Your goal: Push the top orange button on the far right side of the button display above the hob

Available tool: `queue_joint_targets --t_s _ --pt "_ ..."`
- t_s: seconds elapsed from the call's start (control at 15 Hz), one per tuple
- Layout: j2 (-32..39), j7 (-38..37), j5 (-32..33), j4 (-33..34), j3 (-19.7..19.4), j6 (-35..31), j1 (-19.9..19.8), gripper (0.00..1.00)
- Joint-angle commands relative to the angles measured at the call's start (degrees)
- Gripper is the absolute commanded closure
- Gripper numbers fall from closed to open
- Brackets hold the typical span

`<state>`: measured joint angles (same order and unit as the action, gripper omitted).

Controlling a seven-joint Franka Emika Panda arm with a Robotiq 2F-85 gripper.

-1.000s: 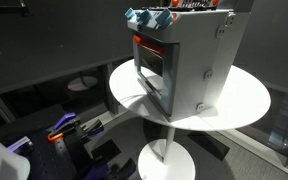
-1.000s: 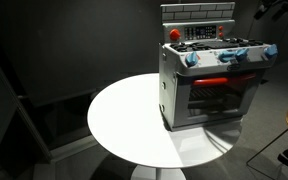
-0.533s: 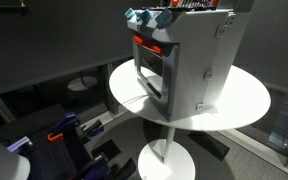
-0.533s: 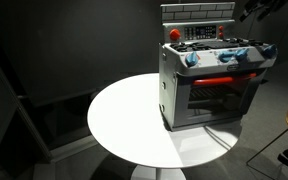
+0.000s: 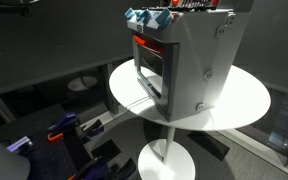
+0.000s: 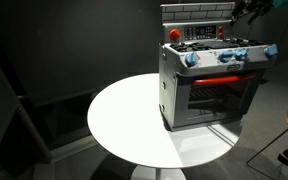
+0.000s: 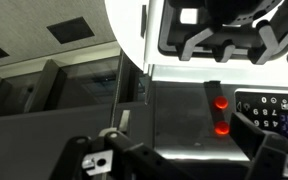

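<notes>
The small grey cooker (image 6: 209, 90) stands on a round white table (image 6: 124, 120), and it also shows in an exterior view (image 5: 184, 60). Its hob (image 6: 219, 45) has dark burners, also seen in the wrist view (image 7: 219, 35). The button display (image 6: 204, 32) rises behind the hob. In the wrist view the display (image 7: 269, 110) shows two orange buttons, one (image 7: 217, 102) above the other (image 7: 222, 127). My gripper (image 6: 249, 10) hovers at the display's upper right, not touching it. In the wrist view its fingers (image 7: 184, 150) are spread open and empty, with the orange buttons between them.
Blue round knobs (image 6: 229, 55) line the cooker front above the dark glass door (image 6: 219, 100). A red knob (image 6: 174, 33) sits at the display's left end. Dark floor and equipment (image 5: 69, 135) surround the table.
My gripper has moved left toward the right end of the button display. The cooker has not moved.
</notes>
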<state>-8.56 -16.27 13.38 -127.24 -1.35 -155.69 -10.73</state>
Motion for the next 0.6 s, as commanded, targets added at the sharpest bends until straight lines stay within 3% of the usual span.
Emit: queue_joint_targets --t_s 0.0,0.53 --pt "3.3 -4.3 2.8 4.1 0.3 1.2 0.0 0.0" --pt "6.9 -8.0 4.0 7.0 0.7 1.6 0.1 0.0"
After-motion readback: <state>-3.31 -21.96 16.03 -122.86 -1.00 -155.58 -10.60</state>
